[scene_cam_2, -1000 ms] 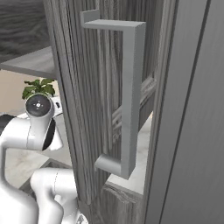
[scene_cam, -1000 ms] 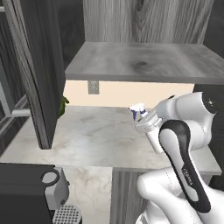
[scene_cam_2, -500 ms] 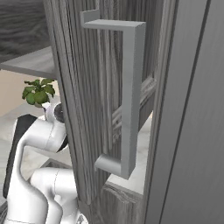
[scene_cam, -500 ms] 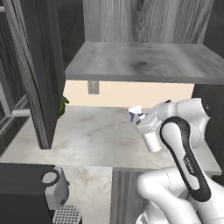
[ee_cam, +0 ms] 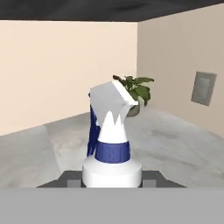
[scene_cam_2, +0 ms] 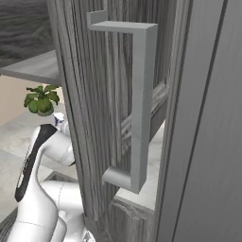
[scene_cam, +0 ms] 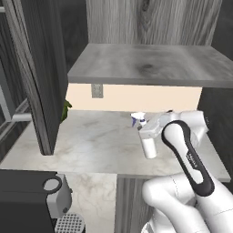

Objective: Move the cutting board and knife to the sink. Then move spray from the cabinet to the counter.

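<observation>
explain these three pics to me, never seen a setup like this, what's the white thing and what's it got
The white thing is a robot arm in a simulated kitchen. Two pictures come from cameras on its base, behind the arm to its left and right; the third looks along its hand. Its pincer is shut on a white spray bottle with a blue collar, held upright just above the pale marbled counter, below the grey cabinet shelf. A potted plant stands at the back. The right camera mostly sees the cabinet door.

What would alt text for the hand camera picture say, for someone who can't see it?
A white spray bottle with a blue collar and white trigger head stands upright between the gripper fingers, close to the camera. Behind it are a pale marbled counter, beige walls, a small potted plant and a grey wall outlet.
</observation>
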{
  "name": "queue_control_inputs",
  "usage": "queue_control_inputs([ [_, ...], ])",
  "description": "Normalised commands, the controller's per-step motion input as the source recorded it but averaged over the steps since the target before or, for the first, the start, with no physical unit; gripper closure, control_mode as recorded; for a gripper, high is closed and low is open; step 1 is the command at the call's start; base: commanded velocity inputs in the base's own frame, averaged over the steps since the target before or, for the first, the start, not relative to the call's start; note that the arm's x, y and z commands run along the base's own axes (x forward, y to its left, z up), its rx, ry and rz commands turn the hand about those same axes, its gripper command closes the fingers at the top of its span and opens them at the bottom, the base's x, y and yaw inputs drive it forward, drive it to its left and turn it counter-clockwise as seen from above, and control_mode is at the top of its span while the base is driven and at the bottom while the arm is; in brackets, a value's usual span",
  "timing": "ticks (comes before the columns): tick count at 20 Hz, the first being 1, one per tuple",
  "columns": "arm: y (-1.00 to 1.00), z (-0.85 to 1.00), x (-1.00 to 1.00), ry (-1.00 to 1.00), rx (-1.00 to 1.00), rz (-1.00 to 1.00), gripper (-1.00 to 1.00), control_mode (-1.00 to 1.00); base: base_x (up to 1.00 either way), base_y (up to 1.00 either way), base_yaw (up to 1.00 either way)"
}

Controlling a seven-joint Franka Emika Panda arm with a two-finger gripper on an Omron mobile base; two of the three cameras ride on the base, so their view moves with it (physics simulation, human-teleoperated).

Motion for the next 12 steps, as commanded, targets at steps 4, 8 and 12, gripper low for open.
queue_control_inputs([
  [4,0.03,-0.23,0.4,0.0,0.04,-0.01,1.0,-1.0,0.0,0.0,0.0],
  [8,0.0,-0.12,0.41,0.0,0.0,-0.02,1.0,-1.0,0.0,0.0,0.0],
  [12,0.0,-0.07,0.36,0.0,0.0,-0.01,1.0,-1.0,0.0,0.0,0.0],
])
